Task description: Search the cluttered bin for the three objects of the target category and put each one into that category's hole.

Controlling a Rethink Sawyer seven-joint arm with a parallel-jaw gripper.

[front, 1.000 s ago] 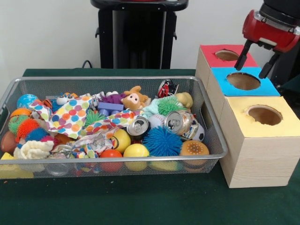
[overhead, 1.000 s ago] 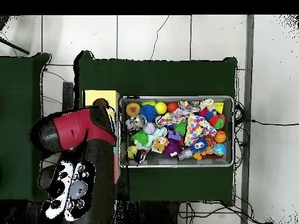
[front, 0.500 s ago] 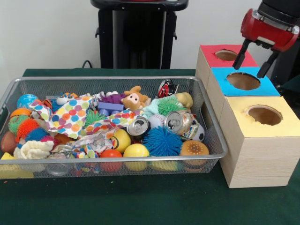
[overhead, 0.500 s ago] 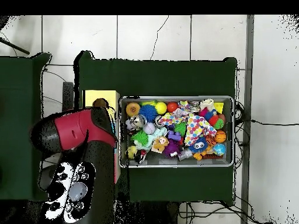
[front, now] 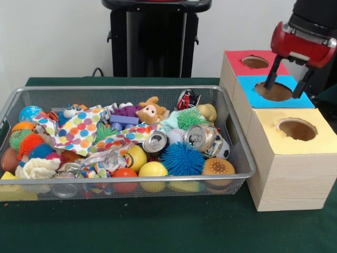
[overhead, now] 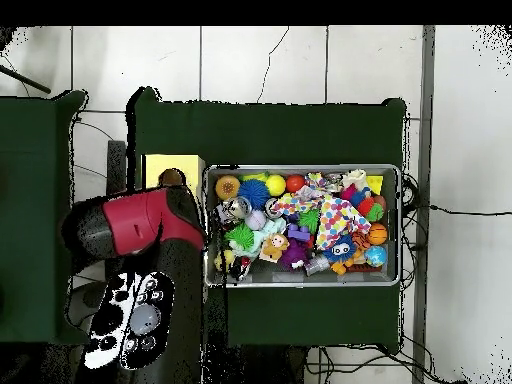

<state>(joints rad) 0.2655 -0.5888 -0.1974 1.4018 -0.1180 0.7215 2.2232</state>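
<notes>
While its two dark fingers stand spread apart with nothing between them, the tool hangs directly over the round hole in the blue-topped box, its tips at about the level of the box top; whether they touch the box cannot be told. Above the fingers sits the red wrist housing of the arm, which comes down from the upper right corner of the front view, roughly upright. From overhead, the red and black arm covers the boxes just beside the bin's short side, leaving only the yellow-topped box partly showing. On the dark green surface rests the cluttered bin, a shallow silver wire-mesh basket with a rounded rim, set just beside the row of three boxes: a red-topped box farthest back, the blue one in the middle and the yellow one nearest the camera. Inside, the bin is heaped with toys: a blue spiky ball, two crushed cans, yellow balls, a polka-dot cloth and a small plush animal.
</notes>
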